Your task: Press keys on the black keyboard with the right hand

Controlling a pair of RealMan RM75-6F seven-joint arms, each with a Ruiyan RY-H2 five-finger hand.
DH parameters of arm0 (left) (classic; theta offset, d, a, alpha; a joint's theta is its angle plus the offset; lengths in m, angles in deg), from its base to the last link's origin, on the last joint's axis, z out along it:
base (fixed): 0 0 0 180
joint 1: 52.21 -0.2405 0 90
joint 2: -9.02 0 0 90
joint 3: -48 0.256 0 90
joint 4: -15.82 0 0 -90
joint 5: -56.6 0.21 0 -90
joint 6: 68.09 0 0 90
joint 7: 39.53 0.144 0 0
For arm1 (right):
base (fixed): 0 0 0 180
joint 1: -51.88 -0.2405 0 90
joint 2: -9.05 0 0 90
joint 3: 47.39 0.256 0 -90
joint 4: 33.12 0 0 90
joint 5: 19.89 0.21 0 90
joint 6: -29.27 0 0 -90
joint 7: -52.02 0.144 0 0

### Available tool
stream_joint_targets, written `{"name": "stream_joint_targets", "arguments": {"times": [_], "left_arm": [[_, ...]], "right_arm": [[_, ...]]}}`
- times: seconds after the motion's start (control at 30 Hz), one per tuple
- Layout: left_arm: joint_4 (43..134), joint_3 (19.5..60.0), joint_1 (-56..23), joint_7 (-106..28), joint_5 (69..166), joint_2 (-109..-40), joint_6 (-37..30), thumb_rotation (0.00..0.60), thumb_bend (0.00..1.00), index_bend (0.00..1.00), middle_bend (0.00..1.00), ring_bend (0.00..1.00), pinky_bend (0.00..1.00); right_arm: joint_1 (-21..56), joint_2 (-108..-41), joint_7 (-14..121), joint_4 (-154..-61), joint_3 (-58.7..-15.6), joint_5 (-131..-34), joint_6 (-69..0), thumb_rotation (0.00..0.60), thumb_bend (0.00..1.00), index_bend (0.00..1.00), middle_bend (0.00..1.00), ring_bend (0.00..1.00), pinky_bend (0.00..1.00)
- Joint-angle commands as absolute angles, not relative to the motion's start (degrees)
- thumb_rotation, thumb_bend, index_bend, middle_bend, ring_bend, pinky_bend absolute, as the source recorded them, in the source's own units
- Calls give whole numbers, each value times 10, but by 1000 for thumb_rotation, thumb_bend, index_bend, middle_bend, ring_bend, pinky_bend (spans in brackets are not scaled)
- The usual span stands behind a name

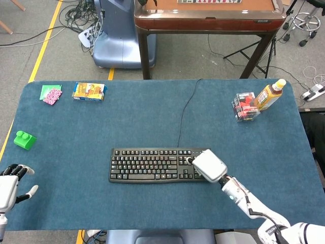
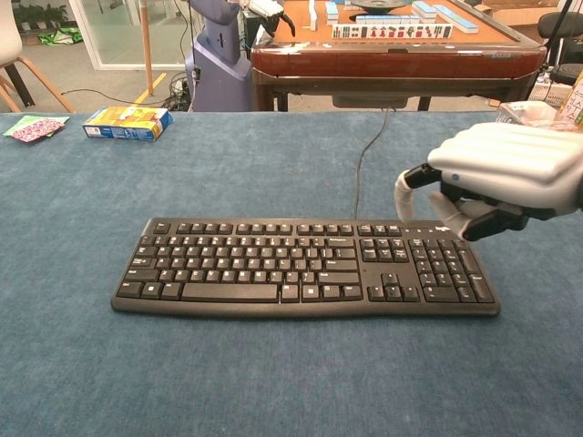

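The black keyboard (image 1: 152, 165) (image 2: 273, 264) lies in the middle of the blue table, its cable running to the far edge. My right hand (image 1: 208, 165) (image 2: 496, 177) hangs palm down over the keyboard's right end, above the number pad. Its fingers (image 2: 474, 218) bend downward, the thumb sticks out to the left, and it holds nothing. Whether a fingertip touches a key is not visible. My left hand (image 1: 10, 185) rests at the table's near left corner, fingers spread and empty; only the head view shows it.
A green block (image 1: 24, 139) sits at the left edge. A small colourful box (image 1: 89, 91) and a green-pink packet (image 1: 51, 94) lie at the far left. At the far right stand a clear box (image 1: 245, 105) and a bottle (image 1: 269, 94). A wooden table (image 2: 392, 55) stands beyond.
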State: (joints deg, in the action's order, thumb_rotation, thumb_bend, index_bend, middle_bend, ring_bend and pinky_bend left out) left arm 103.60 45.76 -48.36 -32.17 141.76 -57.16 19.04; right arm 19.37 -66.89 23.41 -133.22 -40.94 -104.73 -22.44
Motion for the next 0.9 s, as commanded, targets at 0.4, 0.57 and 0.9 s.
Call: {"name": "stream_joint_targets", "arguments": {"times": [0.4, 0.57, 0.9], "left_arm": [[1036, 456, -485, -318, 1411, -569, 186, 600, 166, 456, 388, 264, 451], [1036, 455, -484, -320, 1404, -568, 181, 600, 166, 456, 388, 264, 451], [1026, 448, -484, -319, 1386, -571, 172, 600, 166, 456, 388, 264, 451]], "right_arm": [[132, -728, 143, -1334, -408, -975, -180, 600, 1000, 413, 1000, 1000, 1000], [114, -746, 119, -1331, -412, -951, -173, 600, 1000, 413, 1000, 1000, 1000], [89, -780, 96, -1313, -429, -917, -167, 600, 1000, 413, 1000, 1000, 1000]]}}
